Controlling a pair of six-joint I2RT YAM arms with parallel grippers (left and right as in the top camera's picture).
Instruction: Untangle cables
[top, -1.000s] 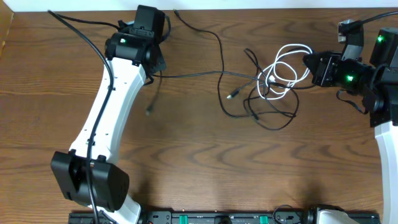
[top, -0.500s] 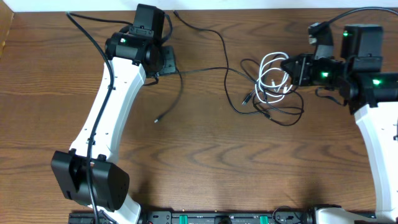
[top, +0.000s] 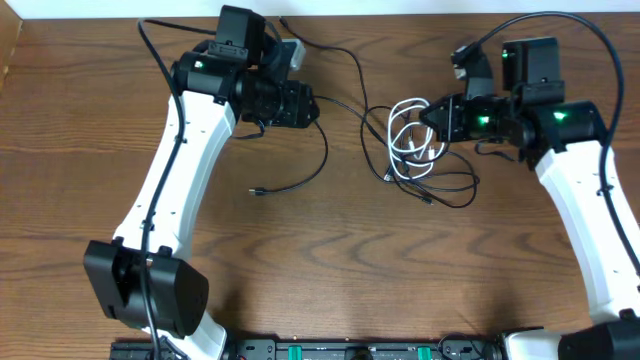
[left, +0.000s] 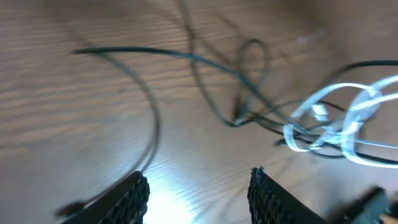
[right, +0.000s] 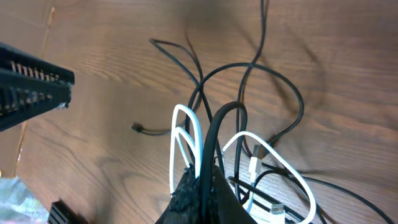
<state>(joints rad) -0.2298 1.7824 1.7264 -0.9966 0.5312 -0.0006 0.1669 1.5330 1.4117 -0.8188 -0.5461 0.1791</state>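
Note:
A tangle of cables lies at the table's middle right: white cable loops mixed with thin black cables. My right gripper is shut on the bundle. In the right wrist view its fingertips pinch a black cable and the white cable together. My left gripper hovers left of the tangle, open. Its fingers stand apart over bare wood with nothing between them. A loose black cable curls below it, its plug end lying on the table.
Another black cable runs from the back edge into the tangle. A black equipment strip lines the front edge. The left arm's white link crosses the table's left side. The left gripper's finger shows in the right wrist view.
My left gripper has opened, let go of the black cable and moved right toward the tangle. The right gripper has carried the bundle leftward. The freed cable now curls on the table.

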